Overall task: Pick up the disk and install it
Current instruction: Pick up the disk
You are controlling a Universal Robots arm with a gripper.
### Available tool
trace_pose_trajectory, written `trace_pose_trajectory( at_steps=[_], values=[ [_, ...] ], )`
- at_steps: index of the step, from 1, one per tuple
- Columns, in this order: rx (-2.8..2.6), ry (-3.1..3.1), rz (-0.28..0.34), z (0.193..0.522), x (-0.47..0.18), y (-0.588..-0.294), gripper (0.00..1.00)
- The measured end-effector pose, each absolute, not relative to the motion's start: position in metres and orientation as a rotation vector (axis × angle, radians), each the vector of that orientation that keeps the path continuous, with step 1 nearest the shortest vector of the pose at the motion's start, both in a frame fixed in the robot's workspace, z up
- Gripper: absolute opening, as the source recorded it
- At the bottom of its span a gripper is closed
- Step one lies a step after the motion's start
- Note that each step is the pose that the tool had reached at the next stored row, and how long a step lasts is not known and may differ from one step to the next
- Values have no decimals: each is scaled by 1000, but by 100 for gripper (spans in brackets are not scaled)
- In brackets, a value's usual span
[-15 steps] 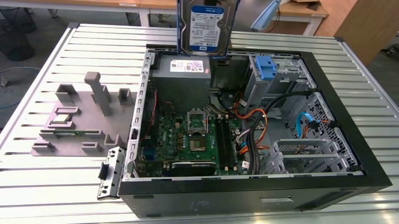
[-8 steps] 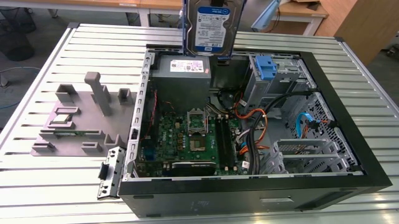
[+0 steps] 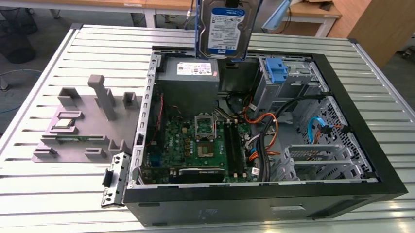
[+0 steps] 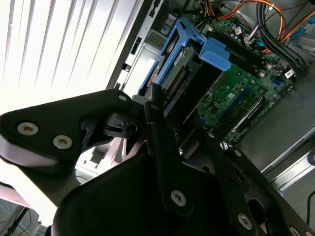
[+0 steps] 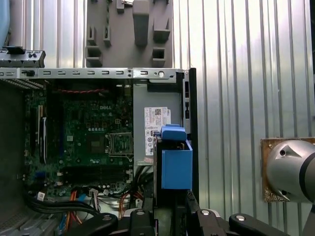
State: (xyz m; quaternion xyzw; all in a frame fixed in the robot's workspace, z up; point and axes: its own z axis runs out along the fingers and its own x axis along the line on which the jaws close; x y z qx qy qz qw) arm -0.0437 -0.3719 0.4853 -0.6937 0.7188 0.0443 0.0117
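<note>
Slatted table under open computer case; disk aloft, top cropped in exterior view; hand clamped on it.

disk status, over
One gripper, shut on the disk. Disk upright, aloft over the open computer case, above the power supply. Orange cables bunched inside.

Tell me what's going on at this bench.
The robot arm's gripper has the disk clamped between its jaws. The disk hangs upright in the air above the open computer case, roughly over the grey power supply, and is not yet installed. A grey fixture sits on the slatted table beside the case, on the exterior view's left.
</note>
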Motion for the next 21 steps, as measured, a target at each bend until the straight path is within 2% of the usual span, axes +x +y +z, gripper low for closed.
trace_pose_trajectory(
  at_steps=[21],
  values=[
    [-2163,2241,138,485,-43,-388,35]
  ],
)
